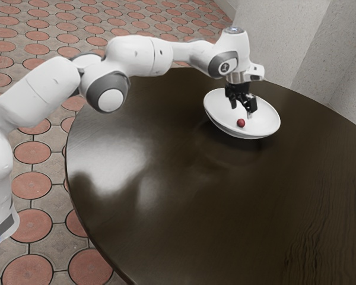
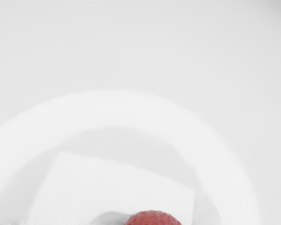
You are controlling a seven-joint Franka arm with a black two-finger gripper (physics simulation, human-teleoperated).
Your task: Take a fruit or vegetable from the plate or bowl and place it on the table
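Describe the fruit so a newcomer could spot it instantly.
Find the dark table with the curved edge, then the wide white bowl. In it, below the hand, is a small fruit; its bumpy red skin sets it apart from the white bowl.

The tabletop [image 1: 184,225] takes up the middle and lower right of the exterior view, and the bowl [image 1: 216,110] is on it, above and right of the frame's centre. In the bowl lies the fruit [image 1: 241,123], near the rim at the lower side of the frame; the wrist view too has it inside the bowl. The floor [image 1: 32,187] lies along the exterior view's left, the wall [image 1: 285,35] behind the tabletop at the upper right.
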